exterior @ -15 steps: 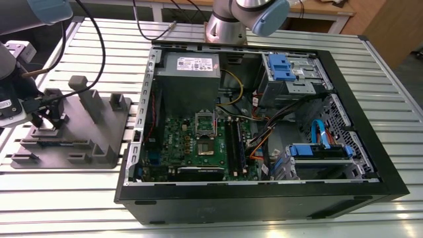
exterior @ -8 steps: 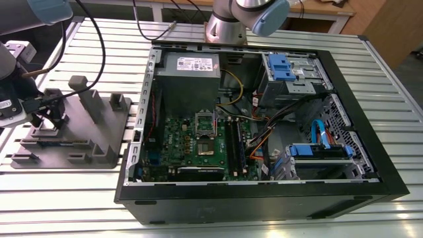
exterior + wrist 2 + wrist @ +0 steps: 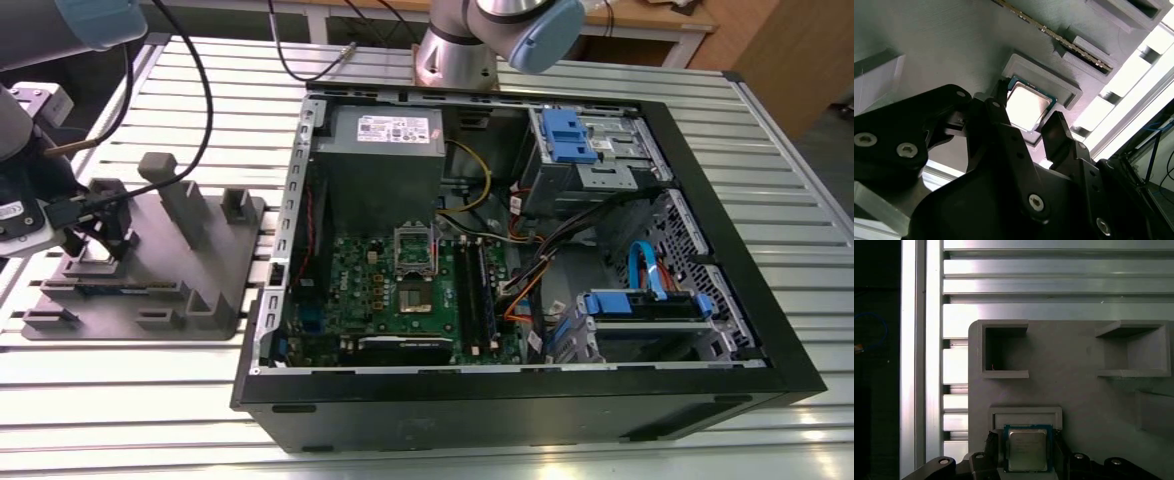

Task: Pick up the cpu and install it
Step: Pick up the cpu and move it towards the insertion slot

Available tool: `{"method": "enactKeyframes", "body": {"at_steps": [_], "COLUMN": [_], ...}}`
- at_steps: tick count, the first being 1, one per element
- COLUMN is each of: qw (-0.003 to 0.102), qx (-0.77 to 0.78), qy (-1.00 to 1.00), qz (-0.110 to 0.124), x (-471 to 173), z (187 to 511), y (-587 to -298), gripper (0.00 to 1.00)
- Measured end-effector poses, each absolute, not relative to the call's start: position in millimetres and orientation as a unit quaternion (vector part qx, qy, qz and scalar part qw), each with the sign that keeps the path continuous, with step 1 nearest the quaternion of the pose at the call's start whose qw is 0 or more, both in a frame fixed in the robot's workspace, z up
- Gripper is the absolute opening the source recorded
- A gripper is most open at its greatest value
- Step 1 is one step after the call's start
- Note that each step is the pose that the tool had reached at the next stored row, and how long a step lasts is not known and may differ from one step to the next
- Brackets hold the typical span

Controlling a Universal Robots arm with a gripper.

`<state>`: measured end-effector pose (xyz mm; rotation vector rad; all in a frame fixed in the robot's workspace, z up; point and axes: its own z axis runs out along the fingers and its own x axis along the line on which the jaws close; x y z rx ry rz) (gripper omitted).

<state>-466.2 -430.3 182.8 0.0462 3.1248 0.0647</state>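
Note:
The cpu [image 3: 1026, 450] is a small square chip with a silver top and a thin green edge. It lies flat in a shallow nest of the grey plastic fixture [image 3: 1079, 380]. My gripper [image 3: 1025, 447] is open and straddles the chip, one black finger close to each of two opposite edges. In the second wrist view the cpu [image 3: 1026, 104] shows between the same fingers [image 3: 999, 102]. In the exterior view my gripper [image 3: 100, 240] hangs over the fixture [image 3: 147, 290] at the exterior view's left. The green motherboard [image 3: 360, 280] with its dark socket [image 3: 415, 297] lies inside the open computer case [image 3: 521, 400].
Upright grey posts [image 3: 180, 200] rise from the fixture beside my gripper. The case holds a power supply [image 3: 387, 130], blue drive bays [image 3: 567, 135], cables [image 3: 561, 240] and memory slots [image 3: 474, 295]. Everything rests on a ribbed aluminium table [image 3: 134, 380].

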Motion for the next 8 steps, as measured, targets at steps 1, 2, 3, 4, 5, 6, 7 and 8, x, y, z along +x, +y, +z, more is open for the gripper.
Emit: {"method": "enactKeyframes", "body": {"at_steps": [1,2,3,4,5,6,7,8], "qw": [0.008,0.008,0.008,0.008,0.008,0.008,0.008,0.008], "qx": [0.015,0.015,0.015,0.015,0.015,0.015,0.015,0.015], "qy": [1.000,1.000,1.000,1.000,1.000,1.000,1.000,1.000], "qz": [0.021,0.021,0.021,0.021,0.021,0.021,0.021,0.021], "x": [-466.1,-465.8,-465.5,-465.5,-465.4,-465.4,-465.4,-465.4], "z": [182.8,182.6,182.7,182.7,182.8,183.1,183.1,183.1], "y": [-430.2,-430.2,-430.2,-430.2,-430.3,-430.3,-430.3,-430.3], "gripper": [0.55,0.55,0.55,0.55,0.55,0.55,0.55,0.55]}}
